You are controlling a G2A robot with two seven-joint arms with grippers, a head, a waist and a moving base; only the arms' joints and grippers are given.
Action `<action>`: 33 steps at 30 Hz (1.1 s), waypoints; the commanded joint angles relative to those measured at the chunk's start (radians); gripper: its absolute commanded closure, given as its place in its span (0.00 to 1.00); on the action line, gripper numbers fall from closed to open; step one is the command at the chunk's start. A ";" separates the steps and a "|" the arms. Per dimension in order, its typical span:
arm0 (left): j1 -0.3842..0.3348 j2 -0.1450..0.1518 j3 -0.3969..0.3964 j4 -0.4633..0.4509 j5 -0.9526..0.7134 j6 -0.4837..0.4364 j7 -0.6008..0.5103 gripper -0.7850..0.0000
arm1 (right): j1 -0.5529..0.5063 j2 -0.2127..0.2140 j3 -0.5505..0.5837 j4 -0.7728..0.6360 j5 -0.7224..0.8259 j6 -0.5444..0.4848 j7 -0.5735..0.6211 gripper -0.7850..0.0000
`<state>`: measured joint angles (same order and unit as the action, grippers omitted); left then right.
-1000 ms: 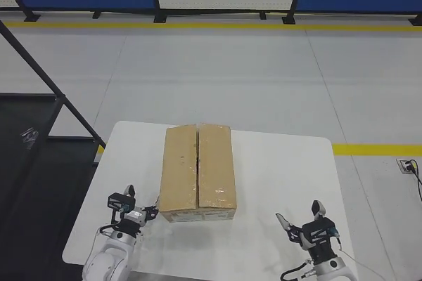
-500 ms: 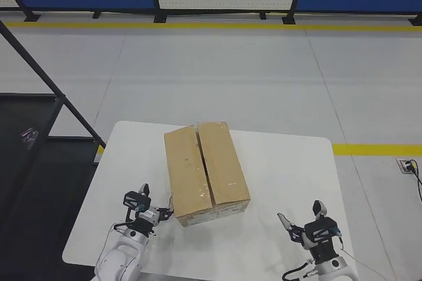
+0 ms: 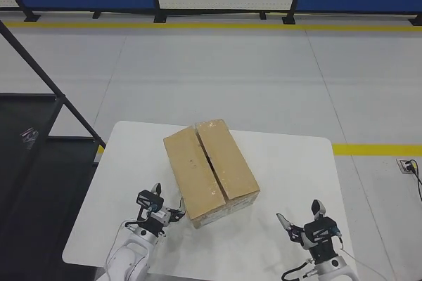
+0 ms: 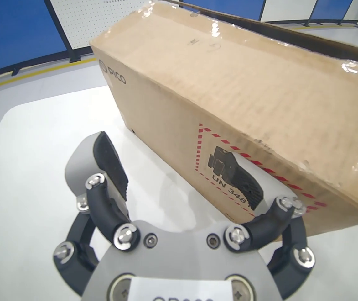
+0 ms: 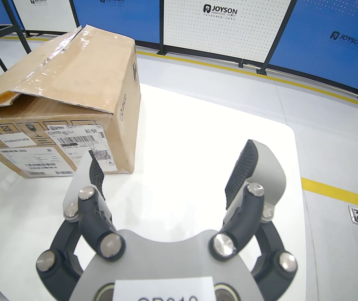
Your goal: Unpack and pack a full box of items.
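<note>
Top view: cardboard box (image 3: 211,172) sits skewed mid-table (image 3: 295,165), with a wide stretch of white top between it and the right edge.

Left wrist view: left gripper (image 4: 163,151) spread wide, one pad up against the box's long side, right on a red dashed warning mark (image 4: 229,158).

Right wrist view: right gripper (image 5: 171,155) spread too, apart from the box. White barcode stickers (image 5: 72,148) on its near end, glossy tape on top, one flap lifted.
</note>
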<state>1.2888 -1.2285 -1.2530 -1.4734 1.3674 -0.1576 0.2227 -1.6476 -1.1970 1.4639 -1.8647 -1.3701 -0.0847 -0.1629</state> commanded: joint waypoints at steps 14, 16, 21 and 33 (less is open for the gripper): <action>-0.041 -0.016 0.073 0.002 0.040 -0.014 -0.013 0.00 | -0.026 -0.002 0.021 0.000 0.008 -0.006 -0.018 0.00; -0.049 -0.019 0.084 0.003 0.043 -0.015 -0.016 0.00 | -0.031 -0.003 0.024 -0.003 0.008 -0.004 -0.022 0.00; -0.063 -0.026 0.106 0.006 0.050 -0.014 -0.021 0.00 | -0.043 -0.009 0.030 -0.015 0.036 0.056 -0.018 0.00; -0.057 -0.028 0.099 -0.011 0.039 -0.038 -0.028 0.00 | -0.043 -0.009 0.029 -0.017 0.035 0.053 -0.019 0.00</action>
<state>1.2343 -1.2553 -1.1591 -1.4843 1.4043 -0.1935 0.1952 -1.6903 -1.2055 1.4938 -1.8802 -1.3344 -0.0293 -0.1813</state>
